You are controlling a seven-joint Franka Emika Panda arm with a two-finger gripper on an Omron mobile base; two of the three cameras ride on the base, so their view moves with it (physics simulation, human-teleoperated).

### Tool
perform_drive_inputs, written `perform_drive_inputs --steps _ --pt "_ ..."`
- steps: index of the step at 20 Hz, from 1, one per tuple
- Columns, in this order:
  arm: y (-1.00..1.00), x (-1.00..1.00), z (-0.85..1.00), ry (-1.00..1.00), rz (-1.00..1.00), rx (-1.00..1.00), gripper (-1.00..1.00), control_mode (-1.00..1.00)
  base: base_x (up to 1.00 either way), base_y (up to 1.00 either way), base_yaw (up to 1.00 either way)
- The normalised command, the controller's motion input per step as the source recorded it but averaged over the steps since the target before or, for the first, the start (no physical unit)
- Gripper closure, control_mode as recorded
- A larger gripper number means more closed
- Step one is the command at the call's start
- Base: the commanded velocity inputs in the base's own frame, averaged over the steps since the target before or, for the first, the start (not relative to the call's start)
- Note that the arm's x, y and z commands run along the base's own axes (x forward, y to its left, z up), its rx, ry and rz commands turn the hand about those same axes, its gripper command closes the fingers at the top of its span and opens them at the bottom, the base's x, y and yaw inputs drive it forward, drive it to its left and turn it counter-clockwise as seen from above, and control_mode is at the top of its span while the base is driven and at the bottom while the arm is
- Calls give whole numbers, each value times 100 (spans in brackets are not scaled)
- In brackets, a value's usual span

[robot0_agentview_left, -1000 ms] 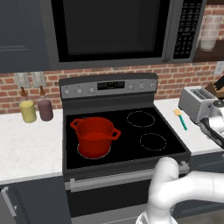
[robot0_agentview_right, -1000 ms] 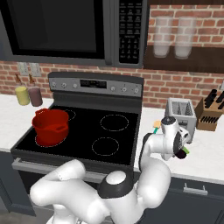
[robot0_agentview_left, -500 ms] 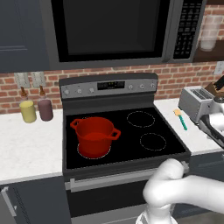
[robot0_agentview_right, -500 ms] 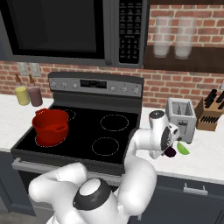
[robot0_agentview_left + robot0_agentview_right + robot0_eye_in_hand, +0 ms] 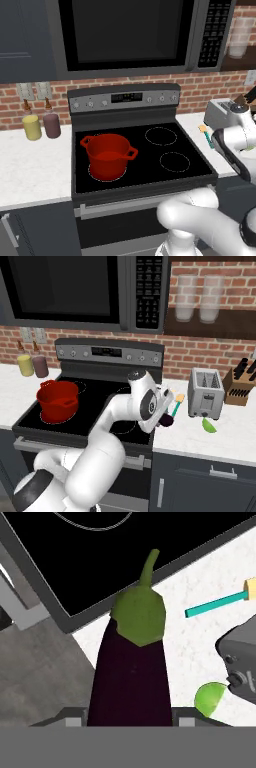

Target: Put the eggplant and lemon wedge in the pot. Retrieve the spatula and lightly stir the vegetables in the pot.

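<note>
Aloft, pincer (image 5: pixel 129 719) pinching eggplant (image 5: pixel 132 672), pot (image 5: pixel 57 399) on stove, no legible writing anywhere

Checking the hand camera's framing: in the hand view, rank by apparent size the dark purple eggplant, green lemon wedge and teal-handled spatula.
1. Dark purple eggplant, held nearest the camera, so inflated.
2. Teal-handled spatula and green lemon wedge: too alike to rank.

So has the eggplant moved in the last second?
Yes. In the right base view the eggplant has been carried leftward from the toaster toward the stove.
</note>
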Motion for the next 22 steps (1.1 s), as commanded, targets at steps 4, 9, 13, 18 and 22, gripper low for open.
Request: perform_drive_inputs --steps 4,9,13,18,22 --pt "100 -4 85 10 25 -12 100 -100 0 0 0" --pt "100 4 43 20 37 -4 100 -100 0 0 0" --pt "100 28 4 26 40 -2 100 -100 0 0 0" --pt "100 13 1 12 35 -14 100 -100 0 0 0" --pt "100 0 0 -1 21 -30 100 -100 0 0 0"
